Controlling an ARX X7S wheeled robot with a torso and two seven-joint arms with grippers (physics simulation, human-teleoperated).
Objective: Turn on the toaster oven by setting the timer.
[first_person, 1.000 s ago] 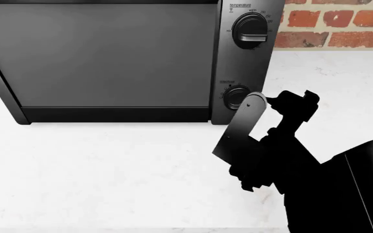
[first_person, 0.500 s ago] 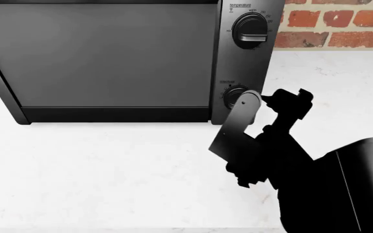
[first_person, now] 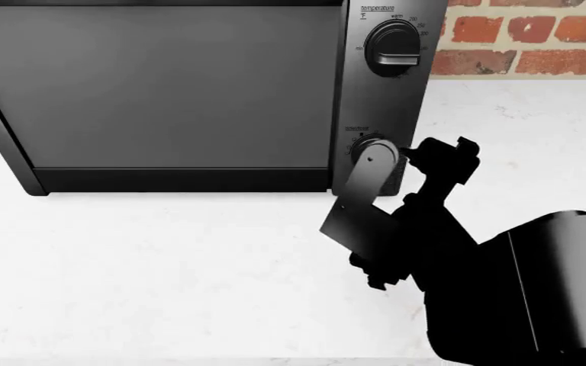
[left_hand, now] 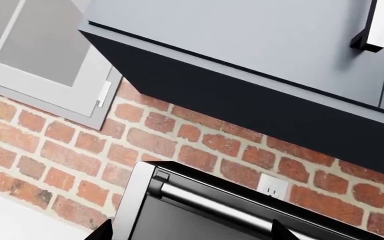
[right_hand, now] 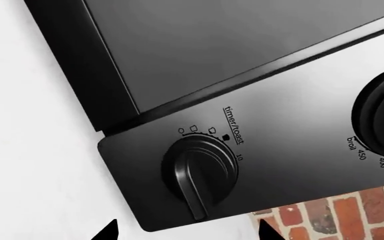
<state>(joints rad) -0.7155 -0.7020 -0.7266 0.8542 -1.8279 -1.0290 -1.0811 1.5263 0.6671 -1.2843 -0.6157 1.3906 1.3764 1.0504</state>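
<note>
While the timer (right_hand: 202,172) sits low on the control panel of the toaster oven (first_person: 171,91), below the temperature knob (first_person: 392,47), I see my right gripper (first_person: 390,156) right in front of it, fingers spread apart, one fingertip (right_hand: 108,231) to each side of the knob and neither touching it. The oven stands on the white counter (first_person: 150,267). I can't tell my left gripper's state from its wrist view.

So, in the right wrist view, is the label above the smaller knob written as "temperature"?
No, the label beside the smaller knob on the toaster oven reads "timer/toast", with small toast symbols and a 10 around it.
</note>
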